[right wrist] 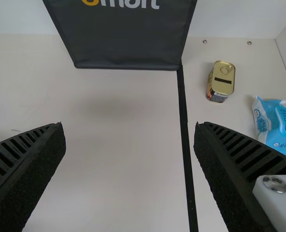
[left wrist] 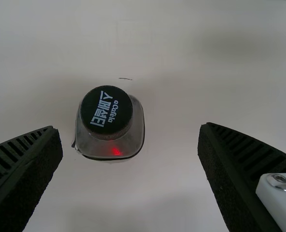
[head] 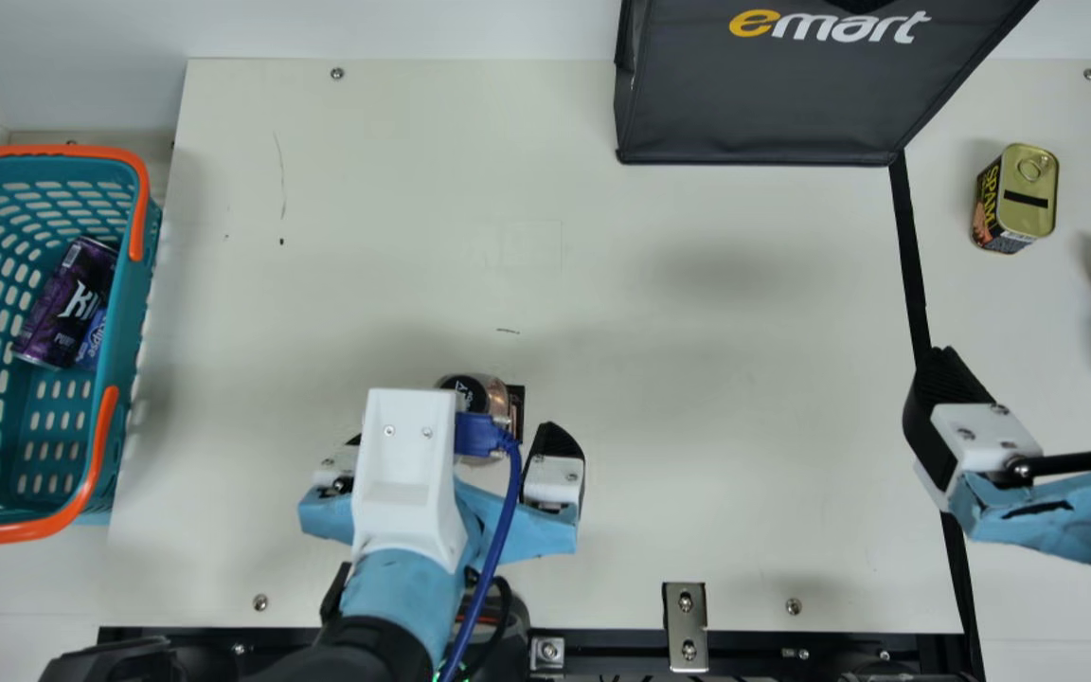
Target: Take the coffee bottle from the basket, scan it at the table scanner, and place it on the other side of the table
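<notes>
So the tabletop [head: 725, 455] looks smooth with a soft satin finish, kinda scuffed. Basket [head: 123, 379] is perforated plastic, the can [head: 62, 308] inside glossy metal. Bag [head: 754, 104] seems like matt dark cloth. Coffee bottle [left wrist: 133, 140] is shiny clear plastic, and the tin [head: 1028, 189] has a shiny gold metal lid.

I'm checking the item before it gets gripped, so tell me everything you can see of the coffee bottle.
The coffee bottle appears to stand upright on the cream table. Its round, dark screw cap has ridged sides and pale lettering. Below, the squarish, rounded-cornered body looks like clear plastic or glass, with a red glow on it. The open left gripper is over it, neither finger touching it.
</notes>
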